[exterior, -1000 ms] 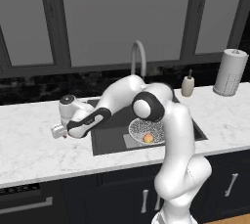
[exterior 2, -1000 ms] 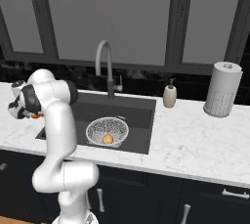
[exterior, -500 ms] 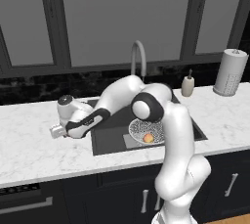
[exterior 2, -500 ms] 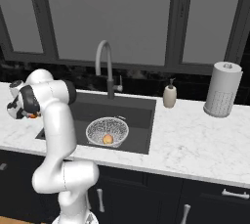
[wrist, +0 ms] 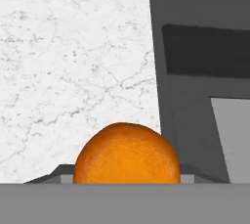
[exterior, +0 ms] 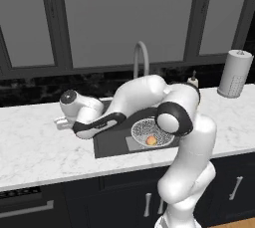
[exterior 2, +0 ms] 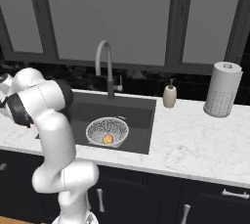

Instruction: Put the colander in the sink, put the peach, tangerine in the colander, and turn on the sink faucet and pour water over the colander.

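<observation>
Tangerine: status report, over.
Gripper closed on the tangerine, over the marble counter left of the sink. Peach already in the colander. Nothing blocking the way across.

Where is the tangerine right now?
In the hand view the tangerine sits at the bottom, between the gripper's fingers, over the white marble counter just left of the sink.
</observation>
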